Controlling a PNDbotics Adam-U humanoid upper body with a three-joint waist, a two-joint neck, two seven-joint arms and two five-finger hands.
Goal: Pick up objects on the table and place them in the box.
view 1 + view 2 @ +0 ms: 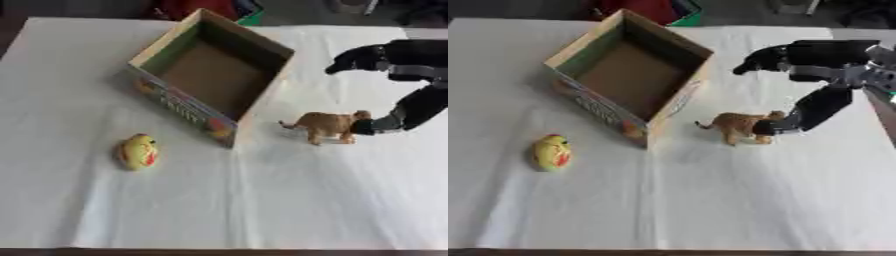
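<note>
Currently right hand (820, 75) spread wide, one fingertip above toy dog (737, 126) head, nothing gripped. Dog standing just right of box (677, 100). Risk: sideways nudge tips it before pinch closes.

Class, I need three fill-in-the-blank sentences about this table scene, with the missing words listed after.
1. The cardboard box holds ____ so far.
2. The robot hand reaching the brown toy animal is the robot's ____ one.
3. The yellow toy lies on the box's ____ side.

Missing words: nothing; right; left
</note>
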